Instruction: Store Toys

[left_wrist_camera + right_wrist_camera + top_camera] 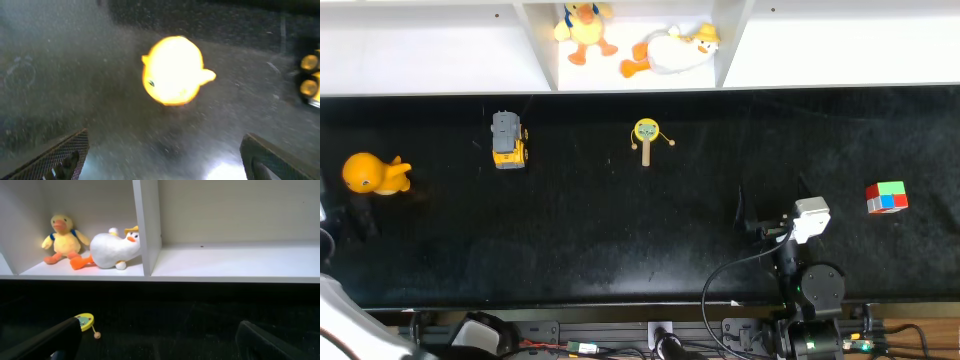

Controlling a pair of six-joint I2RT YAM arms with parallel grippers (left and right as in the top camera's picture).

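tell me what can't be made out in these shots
- Orange duck, left wrist view: glare washes out its face and surface.
- Toy truck, left wrist view: cut off by the frame edge, so just its wheels and a bit of its side show.
- Rattle drum, right wrist view: partly hidden behind a finger of the right gripper.
- Colour cube, top view: too small to read the pattern on its faces.

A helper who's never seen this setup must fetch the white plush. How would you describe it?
Find the white shelf along the far edge of the black table and look in its middle compartment, which holds two plush toys. The white duck plush lies on its side at the right; unlike the upright yellow duck plush beside it, its body is white, with orange feet.
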